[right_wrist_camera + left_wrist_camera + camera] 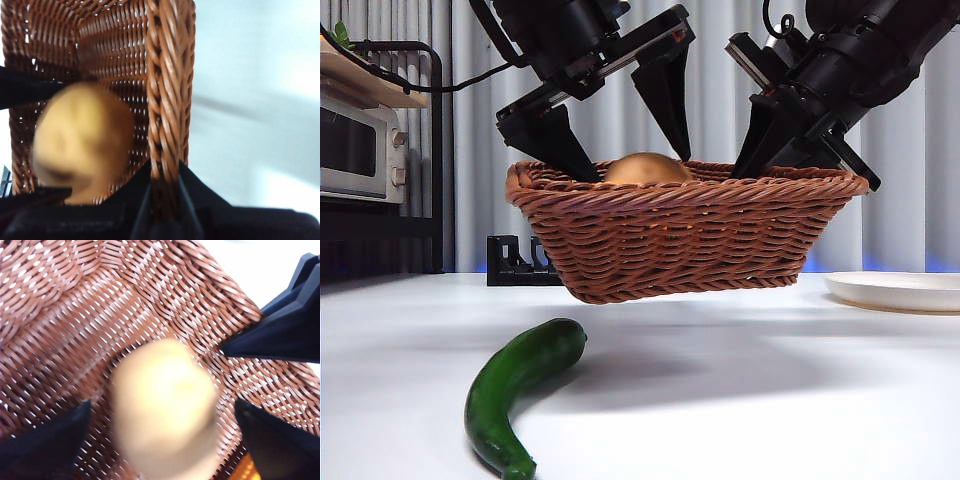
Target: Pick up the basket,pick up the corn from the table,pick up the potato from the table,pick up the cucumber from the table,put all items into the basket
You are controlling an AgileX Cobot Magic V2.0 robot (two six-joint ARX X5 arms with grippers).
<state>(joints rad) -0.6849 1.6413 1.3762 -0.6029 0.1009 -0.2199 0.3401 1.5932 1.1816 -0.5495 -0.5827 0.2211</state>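
Basket (685, 235) aloft, rim clamped by right tool (164, 197); potato (647, 168) between left tool's (160, 437) wide jaws; cucumber (518, 385) on worktop (740, 400).

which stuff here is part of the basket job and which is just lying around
Job:
basket, held off the table by the right gripper clamped on its rim
potato, blurred, in the basket between the left gripper's open jaws
cucumber, on the table
orange bit in the basket, maybe the corn

Lying about:
plate
microwave

No readable text, label, brand or number anywhere, not on any surface in these views.
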